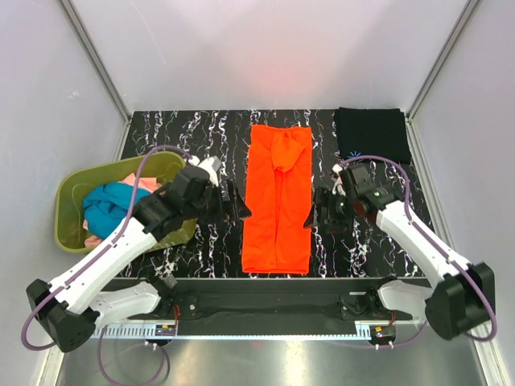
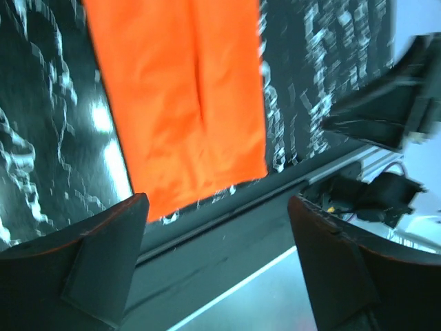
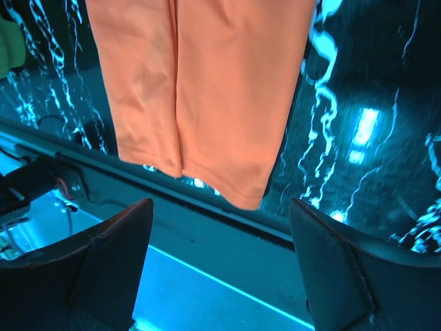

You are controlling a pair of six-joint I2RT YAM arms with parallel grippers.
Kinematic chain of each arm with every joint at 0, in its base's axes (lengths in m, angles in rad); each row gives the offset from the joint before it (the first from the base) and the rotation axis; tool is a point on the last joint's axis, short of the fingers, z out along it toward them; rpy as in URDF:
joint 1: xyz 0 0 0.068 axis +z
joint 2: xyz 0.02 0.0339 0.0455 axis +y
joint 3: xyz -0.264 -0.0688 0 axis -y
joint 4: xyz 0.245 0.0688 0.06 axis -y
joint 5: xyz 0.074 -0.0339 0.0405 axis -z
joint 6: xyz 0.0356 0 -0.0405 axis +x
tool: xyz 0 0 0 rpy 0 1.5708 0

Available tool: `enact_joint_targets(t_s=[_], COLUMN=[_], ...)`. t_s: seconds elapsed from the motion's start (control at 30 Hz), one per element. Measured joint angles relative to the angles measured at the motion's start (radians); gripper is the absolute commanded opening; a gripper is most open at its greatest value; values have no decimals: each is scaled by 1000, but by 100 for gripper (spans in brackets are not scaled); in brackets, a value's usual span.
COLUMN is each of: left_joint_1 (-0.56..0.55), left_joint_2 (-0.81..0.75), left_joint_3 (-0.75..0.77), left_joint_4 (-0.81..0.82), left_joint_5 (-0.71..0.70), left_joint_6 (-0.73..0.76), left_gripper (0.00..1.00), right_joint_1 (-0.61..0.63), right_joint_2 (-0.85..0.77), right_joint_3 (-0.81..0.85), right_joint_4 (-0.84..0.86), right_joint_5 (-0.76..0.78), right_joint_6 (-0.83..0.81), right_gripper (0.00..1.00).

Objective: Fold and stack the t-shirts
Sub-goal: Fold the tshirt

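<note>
The bright orange t-shirt [image 1: 278, 197] lies flat mid-table, folded lengthwise into a long strip, its hem toward the near edge. My left gripper [image 1: 237, 205] hovers just left of it and my right gripper [image 1: 318, 211] just right of it. Both are open with nothing between the fingers. The left wrist view shows the orange cloth [image 2: 179, 96] beyond the open left gripper [image 2: 220, 255]. The right wrist view shows its near corner [image 3: 200, 89] ahead of the open right gripper [image 3: 220, 262]. A folded black t-shirt [image 1: 372, 134] with a small light-blue mark rests at the back right.
An olive-green basket [image 1: 113, 167] at the left holds a teal shirt [image 1: 113, 205] and a bit of pink cloth [image 1: 92, 240]. The black marbled table [image 1: 201, 137] ends at a metal rail along the near edge. Grey walls close in the back and sides.
</note>
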Motion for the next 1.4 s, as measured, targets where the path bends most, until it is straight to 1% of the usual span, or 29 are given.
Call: enact_joint_targets(t_s=[0.13, 0.2, 0.23, 0.33, 0.37, 0.43, 0.53, 0.57, 0.63, 0.8, 0.93, 1.0, 1.13, 1.4], left_joint_1=[-10, -12, -13, -14, -14, -14, -14, -14, -14, -13, -10, -10, -10, -20], left_joint_2=[-7, -18, -24, -19, -7, 28, 96, 117, 155, 241, 302, 310, 309, 250], left_joint_3=[-106, -187, -230, -340, -363, -386, -405, -412, -425, -457, -458, -459, -478, -529], left_joint_4=[40, 78, 93, 112, 111, 119, 158, 179, 216, 297, 344, 363, 393, 396], left_joint_5=[23, 34, 39, 51, 54, 57, 65, 70, 79, 95, 133, 140, 151, 153], left_joint_6=[-55, -90, -109, -171, -186, -211, -247, -259, -285, -338, -374, -391, -420, -439], left_gripper=[76, 73, 73, 74, 75, 76, 76, 76, 76, 75, 73, 70, 67, 65], right_joint_1=[-3, -3, -3, -3, -3, -3, -3, -3, -3, -3, -3, -3, -3, -3], right_joint_2=[-100, -138, -145, -146, -146, -149, -158, -159, -160, -134, -87, -70, -67, -67], right_joint_3=[-112, -197, -240, -359, -397, -460, -520, -533, -557, -613, -619, -613, -607, -606], right_joint_4=[39, 79, 97, 165, 184, 225, 279, 299, 343, 439, 470, 470, 460, 458], right_joint_5=[-34, -71, -87, -136, -150, -170, -189, -193, -209, -235, -244, -255, -252, -254], right_joint_6=[72, 124, 152, 232, 259, 309, 365, 378, 406, 459, 462, 455, 433, 410], right_gripper=[84, 78, 74, 68, 68, 67, 63, 57, 53, 53, 53, 53, 54, 54])
